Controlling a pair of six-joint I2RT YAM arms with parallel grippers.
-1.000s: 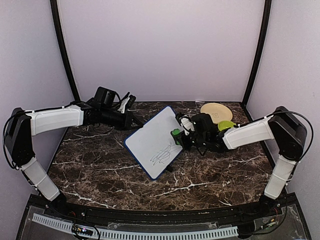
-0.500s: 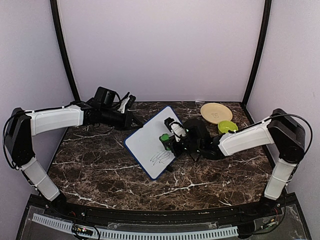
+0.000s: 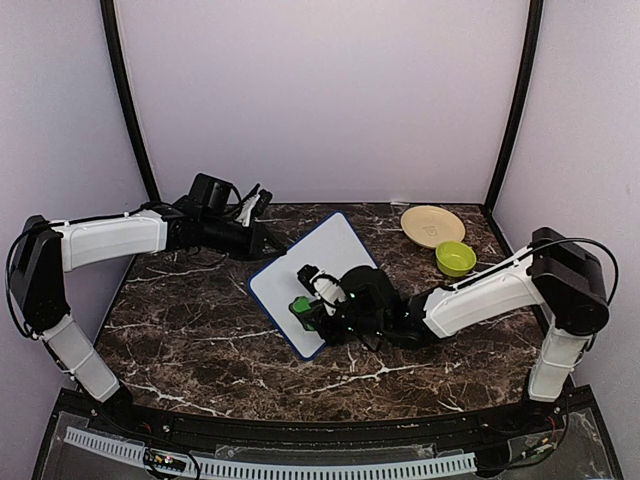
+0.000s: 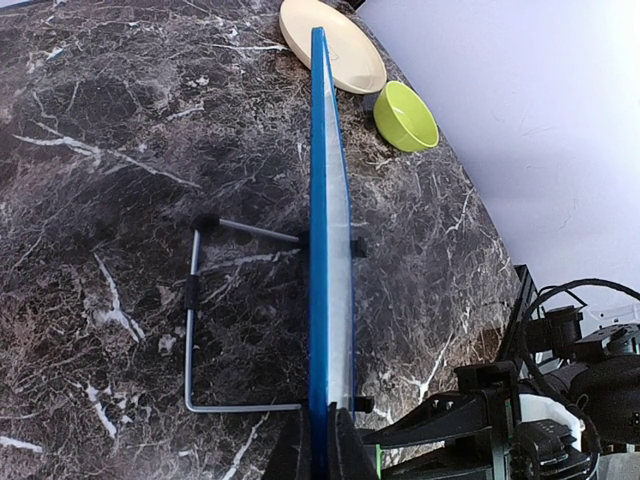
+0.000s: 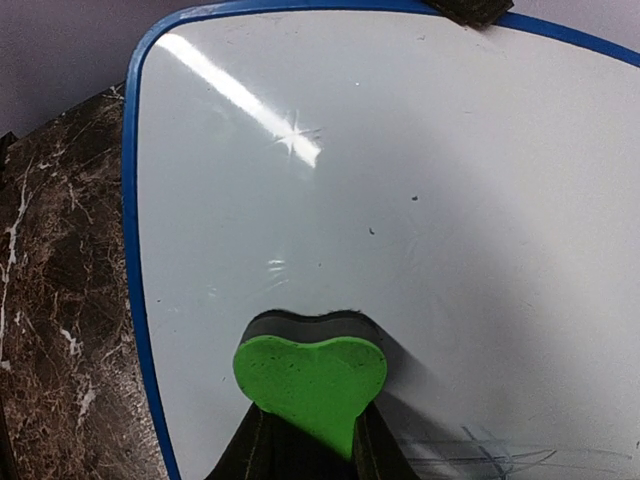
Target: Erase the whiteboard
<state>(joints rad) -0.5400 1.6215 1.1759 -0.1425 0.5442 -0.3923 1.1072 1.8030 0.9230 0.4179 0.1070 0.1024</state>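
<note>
The whiteboard [image 3: 300,270], white with a blue rim, stands tilted on its wire stand [image 4: 195,330] in the middle of the table. My left gripper [image 3: 262,240] is shut on its upper left edge; in the left wrist view the board's rim [image 4: 318,250] runs edge-on between my left gripper's [image 4: 325,455] jaws. My right gripper [image 3: 310,305] is shut on the green eraser [image 3: 300,306] and presses it on the board's lower part. In the right wrist view the eraser [image 5: 310,375] touches the white board [image 5: 400,170]; faint dark marker lines [image 5: 490,458] show at the lower right.
A tan plate [image 3: 432,225] and a lime green bowl [image 3: 455,257] sit at the back right of the dark marble table [image 3: 200,340]. They also show in the left wrist view, the plate [image 4: 335,45] and the bowl [image 4: 405,115].
My right gripper has slid the eraser from the board's right edge down and left across the marker scribble to the lower part. The scribble no longer shows from above. The left arm holds still.
</note>
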